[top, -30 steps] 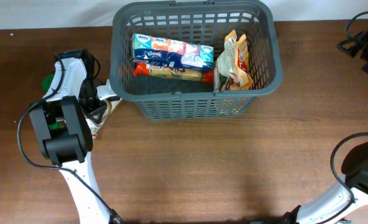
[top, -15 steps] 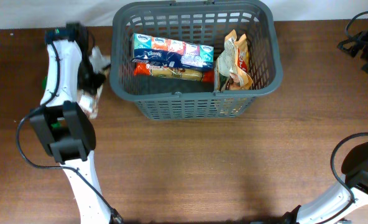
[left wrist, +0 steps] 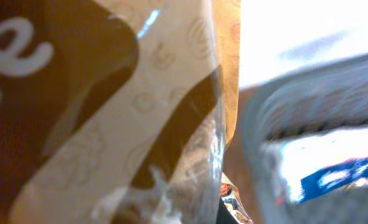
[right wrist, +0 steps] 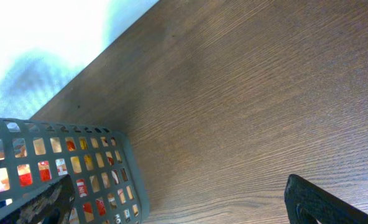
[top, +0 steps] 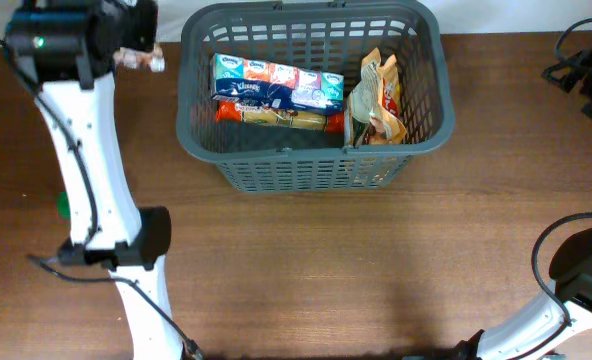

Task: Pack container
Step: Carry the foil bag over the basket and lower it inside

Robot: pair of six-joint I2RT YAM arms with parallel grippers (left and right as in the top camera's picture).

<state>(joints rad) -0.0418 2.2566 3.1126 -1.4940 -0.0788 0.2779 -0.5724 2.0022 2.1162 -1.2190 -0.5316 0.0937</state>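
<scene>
Wooden worktop [top: 376,260] is carrying everything. Your right end effector [right wrist: 181,210] is standing wide open, holding nothing. Farther back, the container [top: 311,170] is sitting at the centre, groceries [top: 276,90] lying inside. Just left of its far corner, your left end effector [top: 124,52] is clamping a brown and cream packet [top: 142,58].

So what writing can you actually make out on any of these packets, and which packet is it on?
"Kleenex": on the blue part of the tissue pack in the basket, just legible from overhead.
"e": one big white letter on the brown pouch filling the left wrist view; the rest is cut off.
Print on the red packet and orange snack bags: too small to read.
Right wrist view: nothing readable.
</scene>
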